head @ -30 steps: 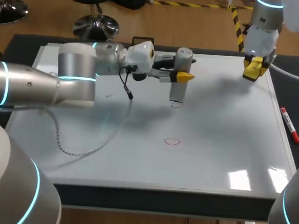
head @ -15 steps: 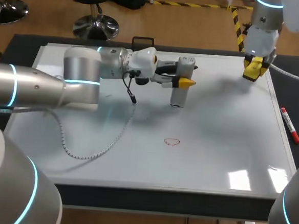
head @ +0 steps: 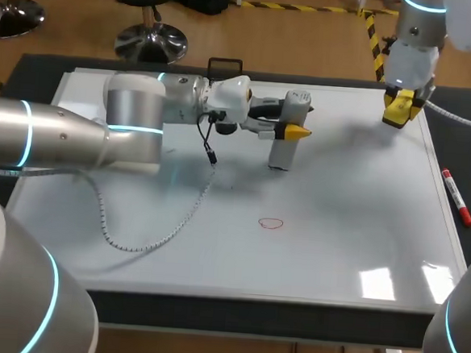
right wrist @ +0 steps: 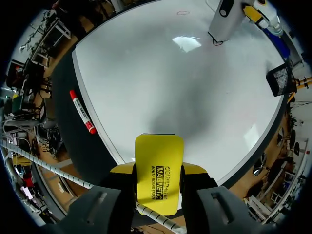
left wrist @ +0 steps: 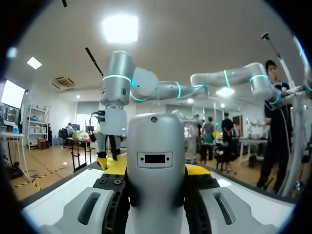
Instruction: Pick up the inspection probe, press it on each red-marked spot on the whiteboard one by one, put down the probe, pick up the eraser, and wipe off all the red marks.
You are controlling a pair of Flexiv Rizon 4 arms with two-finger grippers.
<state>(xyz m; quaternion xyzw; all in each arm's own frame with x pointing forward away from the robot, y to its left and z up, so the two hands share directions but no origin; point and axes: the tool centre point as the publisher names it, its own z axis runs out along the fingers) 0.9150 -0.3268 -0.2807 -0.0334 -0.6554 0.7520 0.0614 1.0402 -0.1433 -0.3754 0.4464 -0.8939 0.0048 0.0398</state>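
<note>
The grey inspection probe [head: 286,130] stands upright over the whiteboard [head: 345,233], its lower end on a small red mark at the board's middle back. My left gripper [head: 292,131] is shut on the probe's upper body; in the left wrist view the probe [left wrist: 156,175] fills the space between the fingers. A second red ring [head: 271,223] lies nearer the front, uncovered. My right gripper [head: 400,109] hovers over the board's back right corner, shut on the yellow eraser [right wrist: 158,170].
A red marker pen [head: 455,197] lies on the dark mat right of the board. My left gripper's white coiled cable [head: 146,235] trails across the board's left half. A small black holder [head: 225,65] stands at the back edge.
My left arm has shifted the probe slightly right and down onto the upper red mark, which is now covered by its lower end. The right arm has not moved.
</note>
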